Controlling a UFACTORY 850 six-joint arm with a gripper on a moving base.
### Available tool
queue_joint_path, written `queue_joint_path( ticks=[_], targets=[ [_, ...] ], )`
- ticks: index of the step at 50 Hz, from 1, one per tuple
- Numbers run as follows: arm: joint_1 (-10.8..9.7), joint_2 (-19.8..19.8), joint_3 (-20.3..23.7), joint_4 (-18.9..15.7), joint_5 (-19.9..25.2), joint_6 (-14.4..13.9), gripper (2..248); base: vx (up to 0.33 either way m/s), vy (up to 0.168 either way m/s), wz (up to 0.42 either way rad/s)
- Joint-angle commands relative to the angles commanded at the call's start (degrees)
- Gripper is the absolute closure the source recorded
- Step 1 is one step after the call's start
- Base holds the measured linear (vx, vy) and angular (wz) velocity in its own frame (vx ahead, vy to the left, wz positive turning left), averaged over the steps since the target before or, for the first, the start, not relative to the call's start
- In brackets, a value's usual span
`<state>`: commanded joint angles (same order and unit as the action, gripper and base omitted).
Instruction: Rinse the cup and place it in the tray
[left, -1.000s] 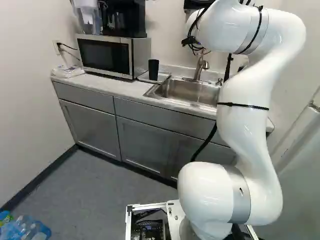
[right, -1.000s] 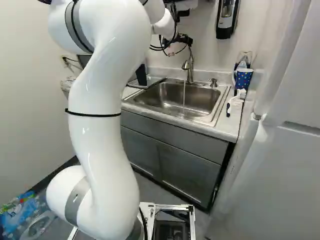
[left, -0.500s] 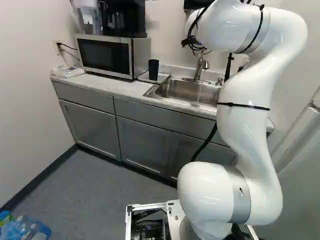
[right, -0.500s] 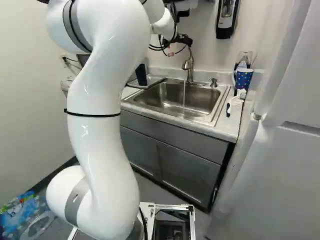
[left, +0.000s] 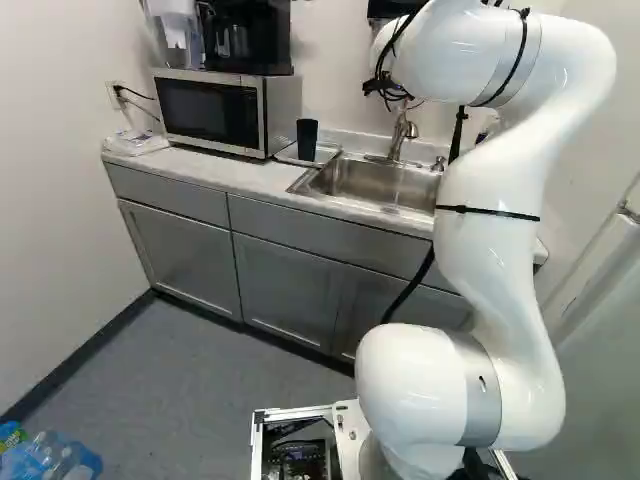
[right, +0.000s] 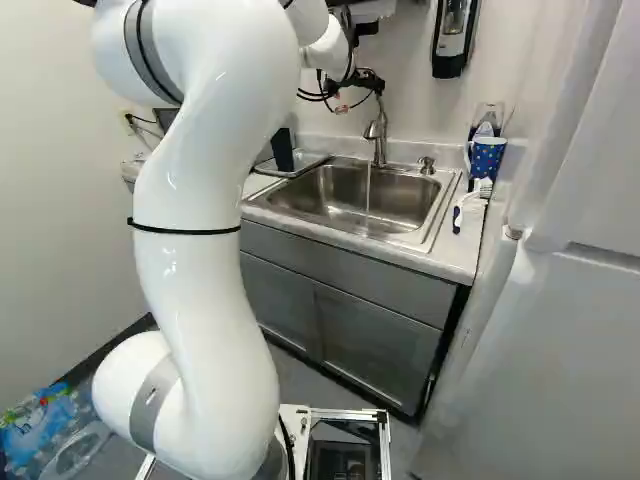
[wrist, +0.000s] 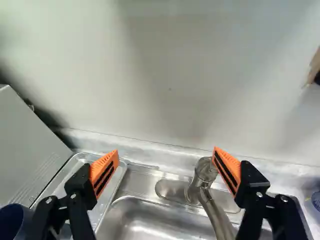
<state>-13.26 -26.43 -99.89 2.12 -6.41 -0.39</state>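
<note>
Over the last second the arm (left: 500, 230) shifts a touch: its upper part sits slightly further right in the left base view and slightly further left in the right base view. Most of that shift is in the first half; between the last two pairs there is next to none. Base not moved. Cup (left: 307, 139) unchanged, upright on the tray (wrist: 70, 175), between microwave (left: 212, 112) and sink (right: 350, 195). Water (right: 367, 190) keeps running from the faucet (wrist: 220, 217) into the sink.

Hand (wrist: 165, 151) is released: fingers wide apart, nothing gripped. It is up by the wall behind the sink, faucet top seen between and beyond the fingers, nearer the orange pad (wrist: 227, 170) on the side away from the tray. Cup is off beside the opposite finger.

Meaning: placing looks done, if this dark cup is the one meant; can't tell from here whether it's rinsed. The patterned mug (right: 487, 155) stands on the table (right: 455, 262) on the other side of the sink. Small shift reads as lining up on the faucet, likely to shut the water off. Next move probably wants a slow, centred approach; off-centre, a finger could knock the spout or miss the lever.
</note>
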Motion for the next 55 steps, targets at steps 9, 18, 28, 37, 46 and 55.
queue_joint_path(
  ticks=[9,18,28,37,46,55],
  targets=[
    [0.13,1.21,1.48,0.0,-0.61,0.0,3,0.0,0.0,0.0],
    [0.23,2.11,2.57,0.0,-1.24,0.0,3,0.0,0.0,0.0],
    [0.23,2.11,2.57,0.0,-1.4,0.0,3,0.0,0.0,0.0],
    [0.35,2.48,3.02,0.0,-0.44,0.0,3,0.0,0.0,0.0],
    [1.0,4.37,5.28,0.0,1.86,0.0,3,0.0,0.0,0.0],
    [1.87,6.65,7.98,0.0,1.86,0.0,3,0.0,0.0,0.0]
  ],
)
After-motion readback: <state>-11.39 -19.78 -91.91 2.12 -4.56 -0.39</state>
